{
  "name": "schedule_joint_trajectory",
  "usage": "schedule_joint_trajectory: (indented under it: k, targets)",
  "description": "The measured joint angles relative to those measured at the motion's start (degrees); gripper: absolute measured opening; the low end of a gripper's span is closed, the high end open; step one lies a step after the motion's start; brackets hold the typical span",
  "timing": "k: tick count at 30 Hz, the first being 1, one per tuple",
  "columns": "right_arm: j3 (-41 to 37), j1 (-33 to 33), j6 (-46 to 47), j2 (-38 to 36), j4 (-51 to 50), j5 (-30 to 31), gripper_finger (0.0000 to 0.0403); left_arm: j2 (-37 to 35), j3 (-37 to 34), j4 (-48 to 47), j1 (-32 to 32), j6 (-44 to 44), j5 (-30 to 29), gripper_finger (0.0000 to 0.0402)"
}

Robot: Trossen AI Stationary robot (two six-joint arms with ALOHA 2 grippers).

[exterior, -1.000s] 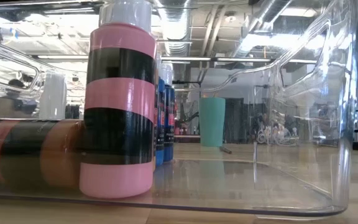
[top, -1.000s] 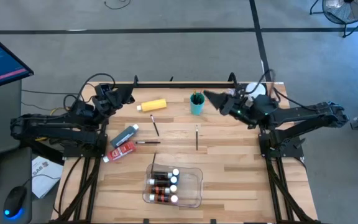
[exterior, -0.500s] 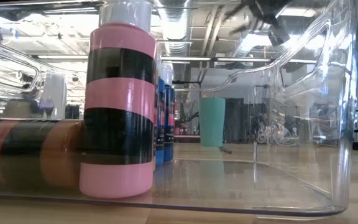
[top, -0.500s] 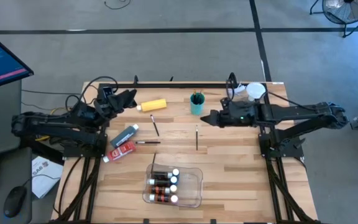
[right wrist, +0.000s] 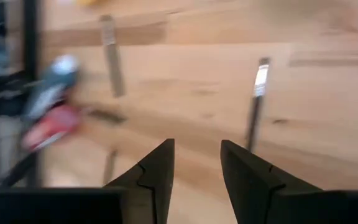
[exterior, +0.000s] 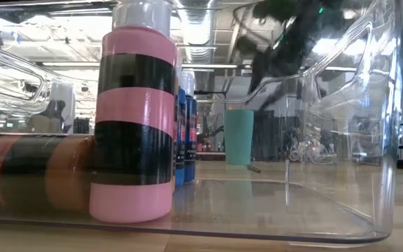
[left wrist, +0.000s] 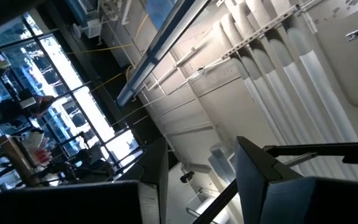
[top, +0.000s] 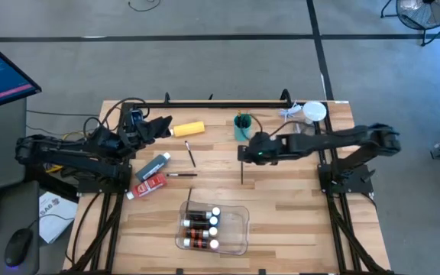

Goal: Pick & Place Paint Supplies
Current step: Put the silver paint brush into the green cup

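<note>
A thin dark brush (top: 241, 169) lies flat on the wood, also shown in the right wrist view (right wrist: 254, 99). My right gripper (top: 241, 153) (right wrist: 195, 163) hangs open just above its far end, tipped downward, touching nothing. Two more brushes (top: 191, 154) (top: 180, 175) lie to the left. A yellow bottle (top: 187, 129) lies on its side at the back. A blue-grey tube (top: 153, 164) and a red tube (top: 150, 185) lie at the left. My left gripper (top: 165, 123) (left wrist: 197, 171) waits open at the back left, pointing upward.
A teal cup (top: 241, 127) (exterior: 238, 136) holding brushes stands at the back, close behind my right gripper. A clear tray (top: 239, 229) near the front edge holds several striped bottles (exterior: 133, 112). Bare wood lies to the right of the tray and the single brush.
My right gripper has swung down from beside the teal cup toward the table's near-left, tipping from nearly level to pointing steeply down, and now hangs over the single brush. Its fingers have stayed apart. No object has moved.
</note>
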Motion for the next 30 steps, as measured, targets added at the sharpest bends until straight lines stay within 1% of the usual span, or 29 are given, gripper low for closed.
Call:
schedule_joint_trajectory:
  k: [7,10,16,24,30]
  targets:
    - [0.0,0.1,2.4,9.3,5.2,7.9,0.0124,0.0,0.0,-0.1,-0.9,-0.1,0.0,0.0092]
    - [0.1,-0.1,2.1,12.0,6.7,9.0,0.0124,0.0,0.0,0.0,-1.5,-0.1,0.0,0.0092]
    - [0.1,-0.7,2.5,17.0,6.2,9.1,0.0124,0.1,0.0,-0.1,-2.1,-0.2,-0.3,0.0092]
    - [0.1,-0.2,2.5,19.3,6.6,9.1,0.0124,0.1,0.0,-0.1,-2.1,-0.6,-1.8,0.0092]
    - [0.1,-0.3,2.4,19.3,6.6,13.5,0.0124,0.1,0.0,-0.1,-2.1,-0.6,-2.3,0.0092]
